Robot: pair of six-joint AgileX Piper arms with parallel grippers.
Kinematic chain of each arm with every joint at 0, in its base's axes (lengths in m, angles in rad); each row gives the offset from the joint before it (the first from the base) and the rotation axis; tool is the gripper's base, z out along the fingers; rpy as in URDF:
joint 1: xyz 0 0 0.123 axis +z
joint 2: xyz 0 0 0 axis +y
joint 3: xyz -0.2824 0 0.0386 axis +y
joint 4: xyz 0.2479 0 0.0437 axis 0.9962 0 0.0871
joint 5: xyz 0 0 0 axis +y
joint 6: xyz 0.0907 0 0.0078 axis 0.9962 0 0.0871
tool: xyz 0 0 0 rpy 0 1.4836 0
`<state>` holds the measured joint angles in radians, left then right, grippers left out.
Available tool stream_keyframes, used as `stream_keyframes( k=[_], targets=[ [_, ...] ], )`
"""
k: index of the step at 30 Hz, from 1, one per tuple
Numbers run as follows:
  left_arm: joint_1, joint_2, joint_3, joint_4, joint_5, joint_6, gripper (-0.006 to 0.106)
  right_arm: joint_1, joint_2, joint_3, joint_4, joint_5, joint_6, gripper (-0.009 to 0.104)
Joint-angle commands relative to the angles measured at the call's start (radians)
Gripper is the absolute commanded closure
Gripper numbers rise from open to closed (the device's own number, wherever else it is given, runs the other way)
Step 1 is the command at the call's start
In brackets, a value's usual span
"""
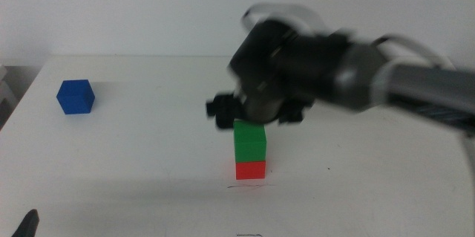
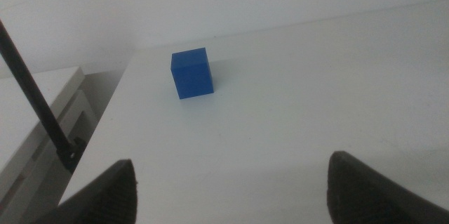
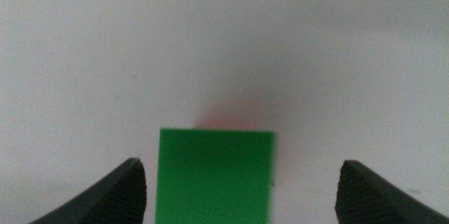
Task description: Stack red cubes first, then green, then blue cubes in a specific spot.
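Over the middle of the table (image 1: 148, 185) we see the right gripper (image 1: 256, 118) reaching in from the right, wrist bent down just above the green cube (image 1: 250, 140). Its jaws stand wide apart, clear of the cube's sides. The green cube sits squarely on the red cube (image 1: 251, 169). The blue cube (image 1: 76, 96) rests far left. The left gripper (image 2: 231, 189) waits higher up, jaws apart.

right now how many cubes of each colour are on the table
red cube: 1
green cube: 1
blue cube: 1
total: 3
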<state>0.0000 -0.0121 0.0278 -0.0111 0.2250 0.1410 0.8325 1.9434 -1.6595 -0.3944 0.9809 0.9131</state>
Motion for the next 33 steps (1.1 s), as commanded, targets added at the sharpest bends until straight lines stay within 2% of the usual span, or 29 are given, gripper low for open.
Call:
stream_keyframes(
  k=[1,6,9,10,13,15,19,25,33],
  targets=[
    [0.000,-0.025,-0.001,-0.011,-0.076,-0.005,0.008,-0.010,-0.166,-0.014,-0.039,0.032,-0.060,0.010],
    [0.000,-0.025,-0.001,-0.011,-0.076,-0.005,0.008,-0.024,-0.449,0.143,0.018,-0.022,-0.280,0.010],
    [0.000,-0.025,-0.001,-0.011,-0.076,-0.005,0.008,-0.030,-0.621,0.297,0.084,-0.084,-0.453,0.011],
    [0.000,-0.025,-0.001,-0.011,-0.076,-0.005,0.008,-0.037,-0.737,0.402,0.140,-0.118,-0.556,0.011],
    [0.000,-0.025,-0.001,-0.011,-0.076,-0.005,0.008,-0.046,-0.895,0.517,0.198,-0.169,-0.647,0.011],
    [0.000,-0.025,-0.001,-0.011,-0.076,-0.005,0.008,-0.050,-0.977,0.560,0.208,-0.196,-0.668,0.011],
    [0.000,-0.025,-0.001,-0.011,-0.076,-0.005,0.008,-0.050,-1.085,0.589,0.183,-0.199,-0.686,0.011],
    [0.000,-0.025,-0.001,-0.011,-0.076,-0.005,0.008,-0.050,-1.157,0.589,0.217,-0.232,-0.784,0.011],
    [0.000,-0.025,-0.001,-0.011,-0.076,-0.005,0.008,-0.050,-1.171,0.589,0.212,-0.277,-0.801,0.011]
  ],
)
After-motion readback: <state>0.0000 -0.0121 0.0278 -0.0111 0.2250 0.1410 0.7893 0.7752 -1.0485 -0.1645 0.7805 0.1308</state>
